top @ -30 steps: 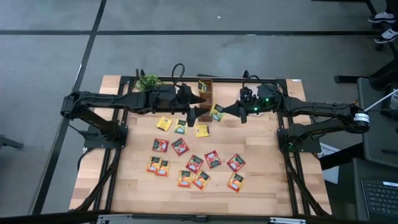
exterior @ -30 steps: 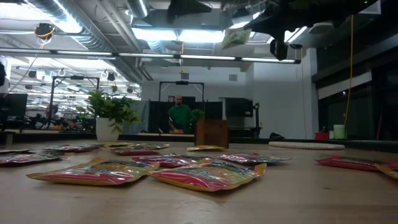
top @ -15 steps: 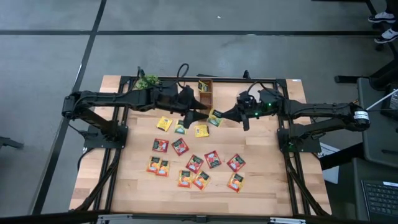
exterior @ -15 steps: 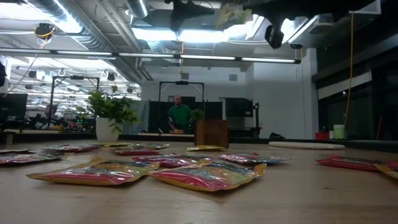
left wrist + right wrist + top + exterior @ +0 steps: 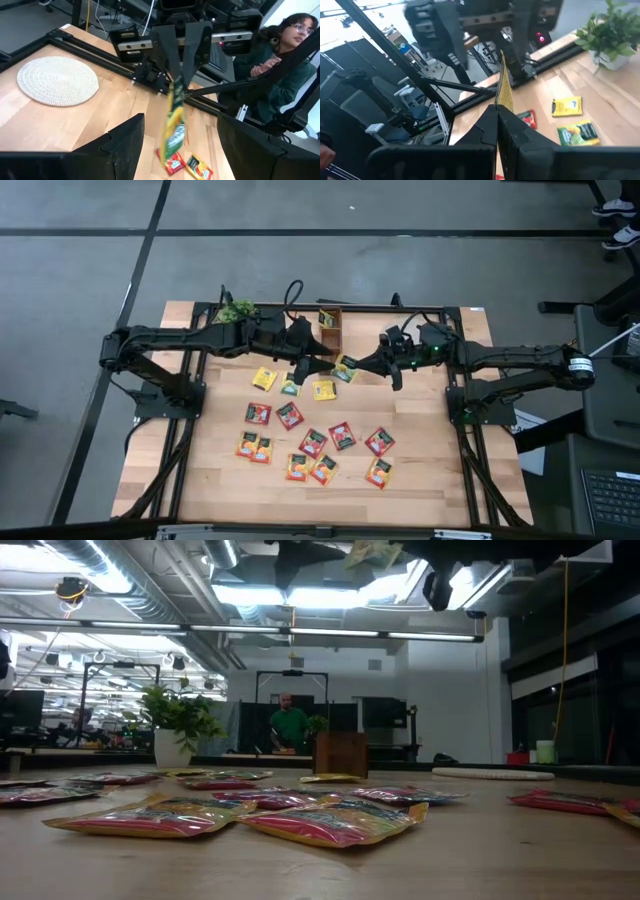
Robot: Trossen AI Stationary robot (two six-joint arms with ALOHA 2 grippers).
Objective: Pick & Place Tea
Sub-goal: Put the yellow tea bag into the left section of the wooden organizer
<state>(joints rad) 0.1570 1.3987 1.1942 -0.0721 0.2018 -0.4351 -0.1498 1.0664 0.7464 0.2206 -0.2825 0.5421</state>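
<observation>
My right gripper point(image 5: 362, 364) is shut on a green and yellow tea sachet point(image 5: 346, 368) and holds it in the air over the far middle of the table. My left gripper point(image 5: 318, 365) faces it from the table's left, open. Its fingers point(image 5: 125, 145) stand wide on either side of the sachet point(image 5: 175, 122) without touching it. Several red, orange, yellow and green sachets point(image 5: 314, 442) lie flat on the table. One more sachet point(image 5: 327, 317) stands in the wooden box point(image 5: 331, 330). My right gripper pinches the sachet between its two fingers by one edge point(image 5: 176, 86). The fingers come level from the table's right side. The sachet is lifted clear of the table point(image 5: 372, 552) and sticks out past the fingertips toward my left gripper, shown edge-on in the right wrist view point(image 5: 504, 90).
A small potted plant point(image 5: 238, 310) stands at the far left edge and a round pale woven mat point(image 5: 57, 80) lies at the far right. A black frame point(image 5: 400, 308) runs round the table. A person point(image 5: 280, 65) sits beyond the right side. Bare wood lies along the near edge.
My right gripper has carried the sachet up and slightly toward the near edge. My left gripper has barely moved, and the two grippers stand about as far apart as before. The sachets on the table have stayed where they were.
</observation>
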